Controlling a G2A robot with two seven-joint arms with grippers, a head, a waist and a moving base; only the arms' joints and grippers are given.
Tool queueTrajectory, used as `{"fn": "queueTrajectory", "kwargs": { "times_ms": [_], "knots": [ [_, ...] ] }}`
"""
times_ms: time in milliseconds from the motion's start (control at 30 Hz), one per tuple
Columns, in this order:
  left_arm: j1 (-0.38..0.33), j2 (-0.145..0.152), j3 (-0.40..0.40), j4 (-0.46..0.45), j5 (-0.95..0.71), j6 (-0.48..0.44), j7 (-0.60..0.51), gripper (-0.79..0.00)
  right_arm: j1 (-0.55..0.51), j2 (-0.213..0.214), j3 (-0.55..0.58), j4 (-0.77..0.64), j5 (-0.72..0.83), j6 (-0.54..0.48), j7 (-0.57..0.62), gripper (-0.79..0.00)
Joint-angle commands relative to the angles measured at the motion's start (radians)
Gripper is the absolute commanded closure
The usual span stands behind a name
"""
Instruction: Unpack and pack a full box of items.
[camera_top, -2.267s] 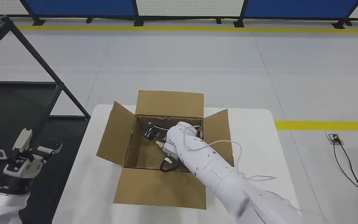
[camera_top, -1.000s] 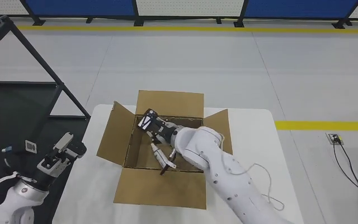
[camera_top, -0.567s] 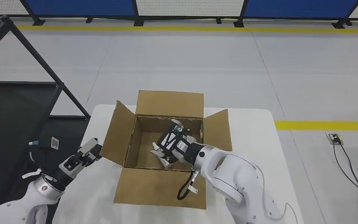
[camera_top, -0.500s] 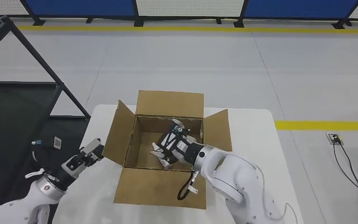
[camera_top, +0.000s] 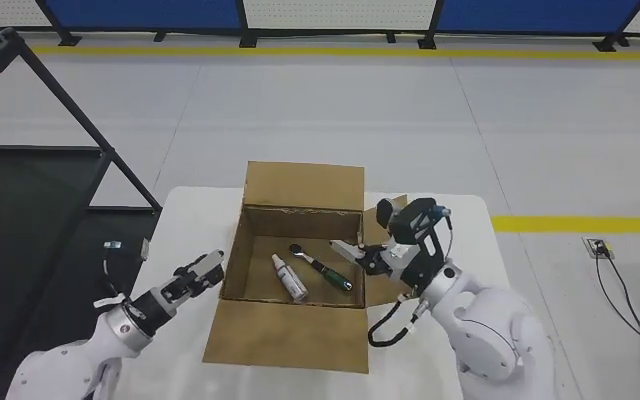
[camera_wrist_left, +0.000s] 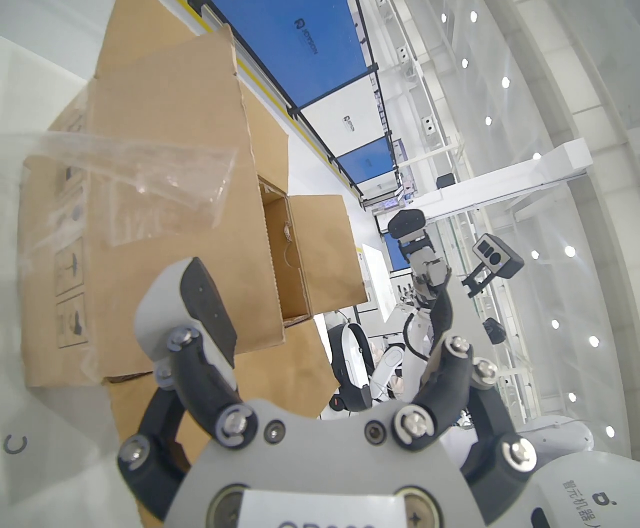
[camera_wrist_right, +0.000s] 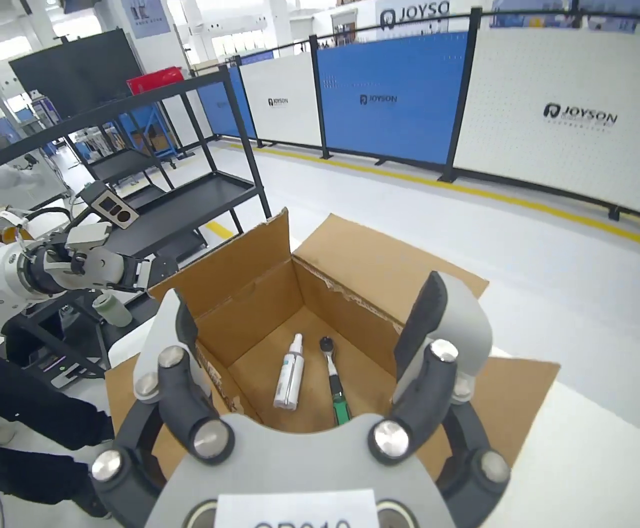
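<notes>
Box: open brown corrugated cardboard box (camera_top: 285, 335) on the white table (camera_top: 450, 215). It has matte walls with ragged torn edges, and its front and back flaps are folded outward.
Film: a crinkled strip of clear plastic (camera_wrist_left: 145, 185) clings to an outer flap.
Bottle: slim white plastic spray bottle (camera_top: 291, 279), a smooth cylinder lying on its side on the box floor. Its long axis runs diagonally, with the cap toward the back-left corner.
Ratchet: metal ratchet wrench with a green handle (camera_top: 321, 267), lying flat just beside the bottle. Its round head points back-left and its handle points front-right.
Left claw: left gripper (camera_top: 210, 270) is just beside the box's left wall. Its dark-padded fingers are spread apart and hold nothing.
Right claw: right gripper (camera_wrist_right: 302, 305) is above the box's right flap, aimed at the opening. Its fingers are wide apart and empty.
Rack: black metal shelving (camera_wrist_right: 200, 190) stands beyond the table.
</notes>
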Motion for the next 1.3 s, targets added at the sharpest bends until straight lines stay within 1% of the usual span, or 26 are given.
{"fn": "queueTrajectory", "kwargs": {
  "times_ms": [0,200,300,400,467,567,633,733,867,933,1133,1267],
  "knots": [
    [-0.011,0.000,0.022,0.000,0.010,0.006,0.000,-0.785,0.001,0.000,-0.007,0.000,-0.007,0.000,-0.040,-0.785],
    [-0.048,-0.001,0.086,0.013,0.039,0.023,-0.006,-0.785,-0.004,0.000,-0.003,-0.001,0.000,0.003,-0.053,-0.785],
    [-0.060,-0.001,0.109,0.013,0.051,0.025,-0.004,-0.785,-0.023,0.006,0.049,0.002,0.067,0.027,-0.075,-0.785],
    [-0.062,-0.001,0.121,0.010,0.056,0.024,0.001,-0.785,-0.020,0.013,0.094,0.008,0.119,0.068,-0.025,-0.785],
    [-0.060,-0.001,0.126,0.007,0.056,0.024,0.005,-0.785,-0.016,0.017,0.114,0.024,0.146,0.117,0.038,-0.785],
    [-0.055,0.000,0.127,0.004,0.058,0.021,0.007,-0.785,0.003,0.023,0.133,0.037,0.128,0.201,0.110,-0.785],
    [-0.051,0.000,0.126,0.004,0.058,0.021,0.006,-0.785,0.023,0.027,0.127,0.060,0.137,0.240,0.193,-0.785],
    [-0.047,0.001,0.127,0.007,0.059,0.022,0.004,-0.785,0.052,0.032,0.132,0.089,0.096,0.308,0.231,-0.785],
    [-0.046,0.002,0.139,0.009,0.067,0.022,-0.004,-0.785,0.084,0.038,0.134,0.132,0.153,0.334,0.320,-0.785],
    [-0.044,0.003,0.145,0.008,0.072,0.022,-0.006,-0.785,0.095,0.041,0.131,0.149,0.203,0.319,0.365,-0.785],
    [-0.040,0.004,0.156,0.007,0.081,0.024,-0.012,-0.785,0.101,0.053,0.123,0.162,0.408,0.172,0.429,-0.785],
    [-0.039,0.005,0.163,0.009,0.089,0.025,-0.011,-0.785,0.115,0.058,0.080,0.185,0.528,0.091,0.471,-0.785]
  ]
}}
